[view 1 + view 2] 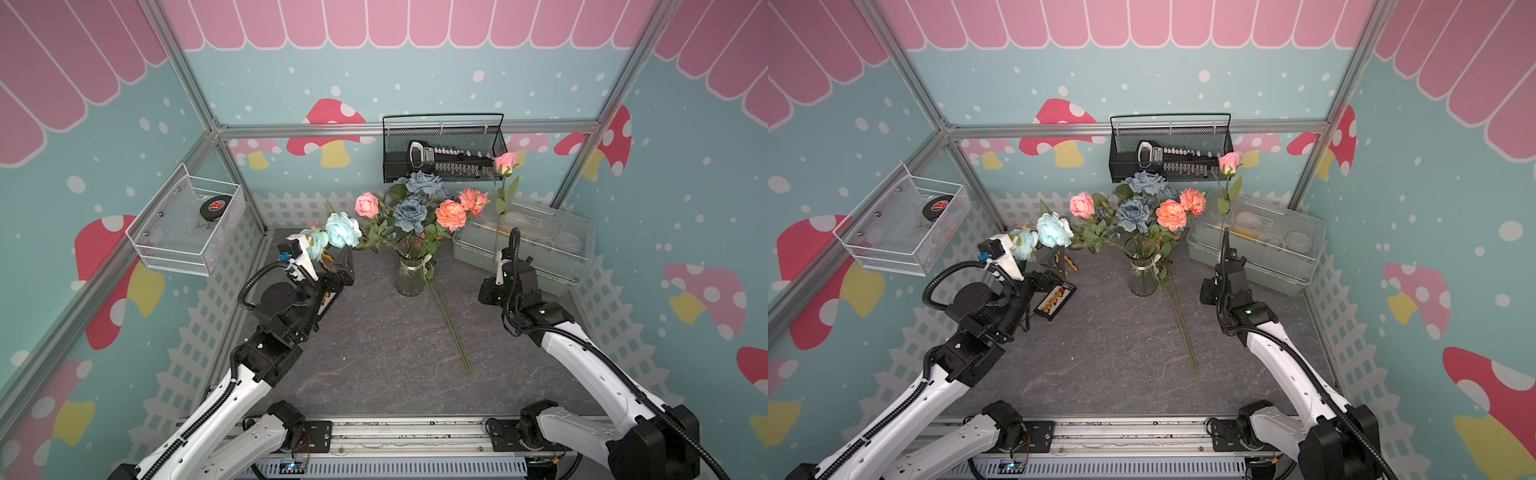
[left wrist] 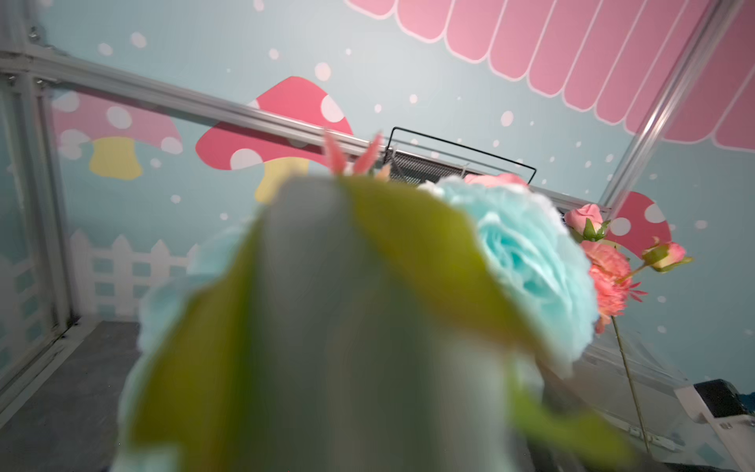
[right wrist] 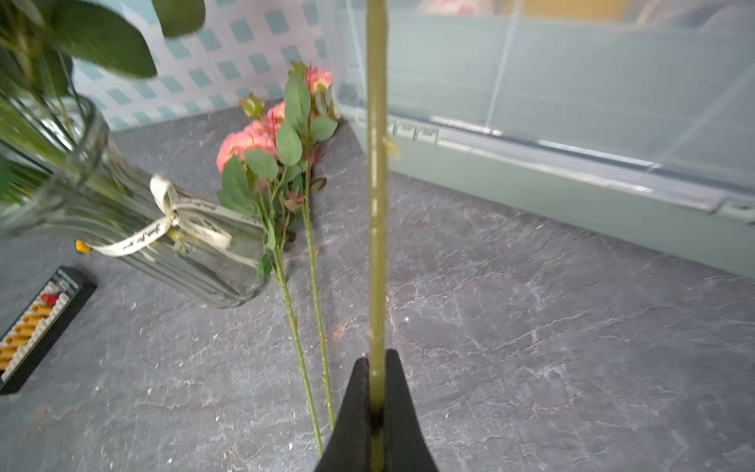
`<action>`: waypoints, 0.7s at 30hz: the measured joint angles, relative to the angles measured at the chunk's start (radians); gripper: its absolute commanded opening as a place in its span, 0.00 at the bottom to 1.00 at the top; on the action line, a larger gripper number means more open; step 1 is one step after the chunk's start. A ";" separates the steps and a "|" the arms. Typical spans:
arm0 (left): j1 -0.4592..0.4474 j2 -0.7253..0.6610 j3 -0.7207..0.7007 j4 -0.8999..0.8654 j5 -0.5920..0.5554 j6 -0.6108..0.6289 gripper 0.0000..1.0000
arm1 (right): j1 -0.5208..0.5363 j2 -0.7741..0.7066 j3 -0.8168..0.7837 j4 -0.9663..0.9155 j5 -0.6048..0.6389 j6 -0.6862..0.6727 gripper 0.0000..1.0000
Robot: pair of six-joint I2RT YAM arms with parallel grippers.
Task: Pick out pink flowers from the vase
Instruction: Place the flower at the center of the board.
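Right arm up, your right jaws clamped on upright pink rose (image 1: pixel 505 162) stem; left jaws wide open.
Plastic box (image 1: pixel 540 253) just beside right jaws; counter (image 1: pixel 374 353) toward vase (image 1: pixel 411 274) mostly open.

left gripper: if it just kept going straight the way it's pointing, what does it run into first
Most likely the pale aqua bloom and its green leaf: in the left wrist view they fill the frame, blurred, right ahead of the left gripper. Exact depth is unclear.
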 measured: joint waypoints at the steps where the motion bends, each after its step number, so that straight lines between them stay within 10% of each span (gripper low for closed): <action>1: 0.000 -0.017 -0.029 0.012 -0.021 -0.002 0.98 | 0.000 0.021 -0.005 0.006 -0.026 0.001 0.00; 15: 0.001 0.119 -0.108 0.133 0.090 0.004 0.99 | 0.043 0.339 0.085 0.019 -0.359 -0.057 0.00; 21: 0.108 0.333 -0.190 0.393 0.270 0.047 0.98 | 0.051 0.384 0.088 0.010 -0.392 -0.073 0.38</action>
